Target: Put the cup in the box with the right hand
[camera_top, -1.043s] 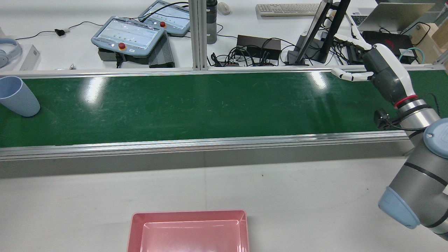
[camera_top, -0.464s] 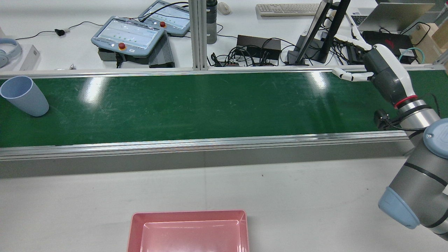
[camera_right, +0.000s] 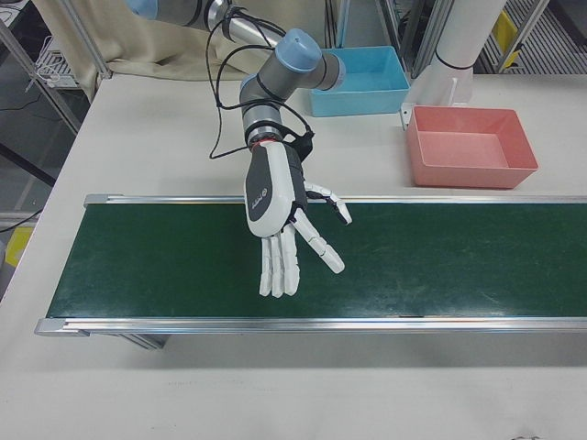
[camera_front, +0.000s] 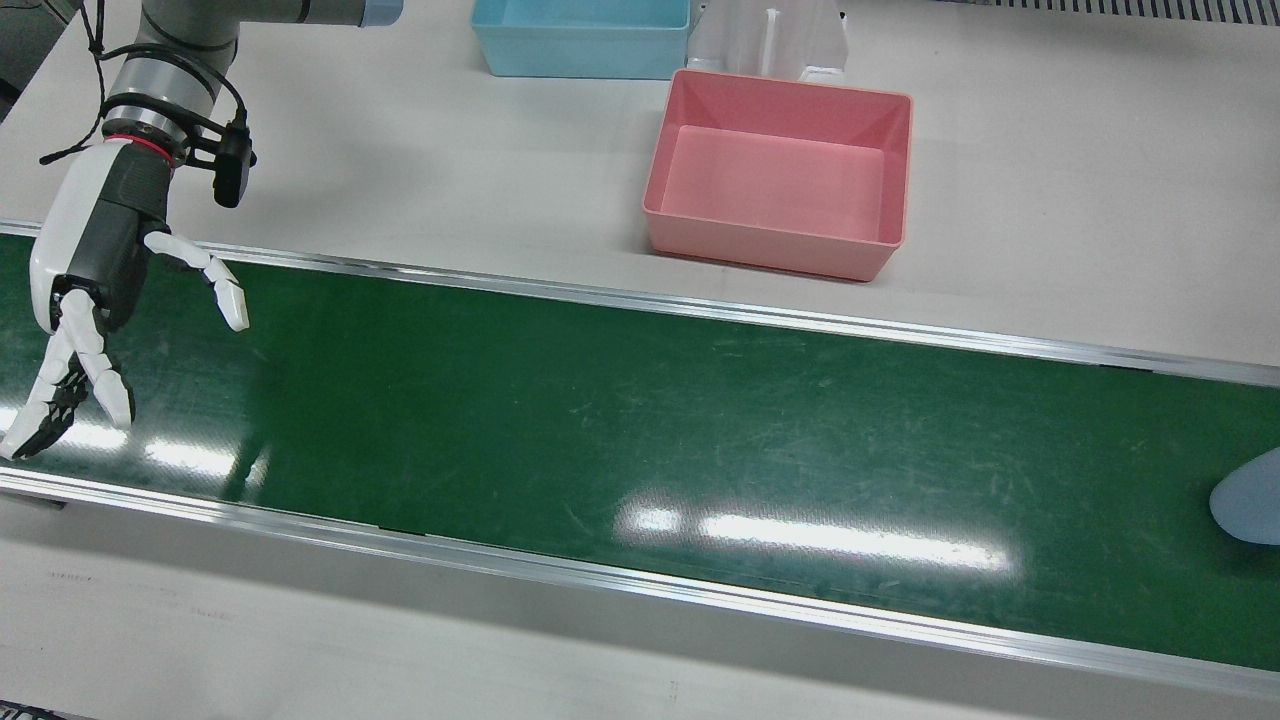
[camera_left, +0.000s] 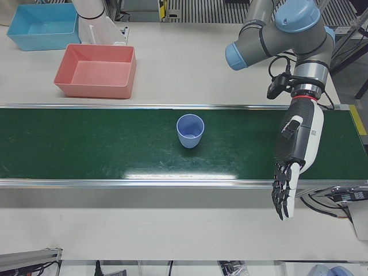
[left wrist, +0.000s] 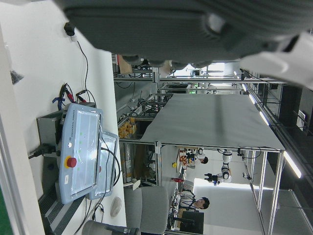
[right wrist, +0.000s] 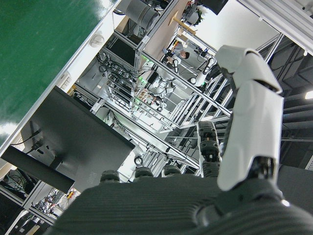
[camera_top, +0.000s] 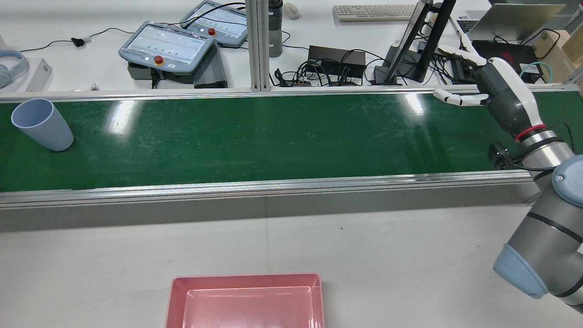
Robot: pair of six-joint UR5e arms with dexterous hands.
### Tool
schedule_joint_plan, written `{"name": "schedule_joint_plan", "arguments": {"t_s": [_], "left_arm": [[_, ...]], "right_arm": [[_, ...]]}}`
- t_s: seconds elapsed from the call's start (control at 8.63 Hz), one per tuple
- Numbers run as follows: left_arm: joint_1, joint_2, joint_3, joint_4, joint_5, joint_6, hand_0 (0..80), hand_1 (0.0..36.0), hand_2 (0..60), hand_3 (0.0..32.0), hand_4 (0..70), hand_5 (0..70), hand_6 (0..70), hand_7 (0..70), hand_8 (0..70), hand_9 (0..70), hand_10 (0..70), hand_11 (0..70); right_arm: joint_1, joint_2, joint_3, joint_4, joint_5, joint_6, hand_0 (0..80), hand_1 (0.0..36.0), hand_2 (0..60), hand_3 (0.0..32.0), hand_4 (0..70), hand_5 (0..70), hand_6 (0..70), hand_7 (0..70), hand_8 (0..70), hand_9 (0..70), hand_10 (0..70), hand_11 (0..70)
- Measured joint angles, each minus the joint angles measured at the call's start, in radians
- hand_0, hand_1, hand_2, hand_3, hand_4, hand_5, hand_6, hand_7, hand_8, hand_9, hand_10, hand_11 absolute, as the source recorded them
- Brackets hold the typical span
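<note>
A green conveyor belt [camera_top: 273,136] with aluminium side rails crosses a pale grey table [camera_top: 364,255]; behind it in the rear view lie two teach pendants [camera_top: 166,45], a keyboard [camera_top: 373,12] and tangled cables.

The blue cup [camera_top: 42,124] stands upright on the belt, mouth up, near the belt's left end in the rear view. In the left-front view the cup [camera_left: 190,130] sits near mid-belt; in the front view only its edge [camera_front: 1248,508] shows at the right border.

The right hand [camera_top: 494,93] hangs above the opposite end of the belt, well apart from the cup. Its fingers [camera_right: 280,261] are spread and extended, thumb splayed to the side, holding nothing; the front view [camera_front: 95,290] shows the same posture.

The left hand [camera_left: 294,155] hangs over the belt's near rail with fingers straight, pointing nearly level, and empty.

The pink box [camera_front: 780,185] rests on the table beside the belt; a blue box [camera_front: 580,40] stands just beyond it.
</note>
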Motion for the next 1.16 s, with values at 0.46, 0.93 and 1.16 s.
{"name": "schedule_joint_plan", "arguments": {"t_s": [0.46, 0.93, 1.16], "left_arm": [[0.000, 0.001, 0.000, 0.000, 0.000, 0.000, 0.0, 0.0, 0.0, 0.0, 0.0, 0.0, 0.0, 0.0, 0.0, 0.0, 0.0, 0.0], [0.000, 0.000, 0.000, 0.000, 0.000, 0.000, 0.0, 0.0, 0.0, 0.0, 0.0, 0.0, 0.0, 0.0, 0.0, 0.0, 0.0, 0.0], [0.000, 0.000, 0.000, 0.000, 0.000, 0.000, 0.0, 0.0, 0.0, 0.0, 0.0, 0.0, 0.0, 0.0, 0.0, 0.0, 0.0, 0.0]], "right_arm": [[-0.003, -0.001, -0.002, 0.000, 0.001, -0.002, 51.8, 28.5, 28.3, 0.0, 0.0, 7.0, 1.0, 0.0, 0.0, 0.0, 0.0, 0.0], [-0.006, 0.000, -0.007, 0.000, 0.001, -0.005, 52.0, 28.9, 29.4, 0.0, 0.0, 7.1, 1.0, 0.0, 0.0, 0.1, 0.0, 0.0], [-0.006, 0.000, -0.008, 0.000, 0.002, -0.006, 52.0, 29.0, 29.5, 0.0, 0.0, 7.1, 1.1, 0.0, 0.0, 0.1, 0.0, 0.0]]}}
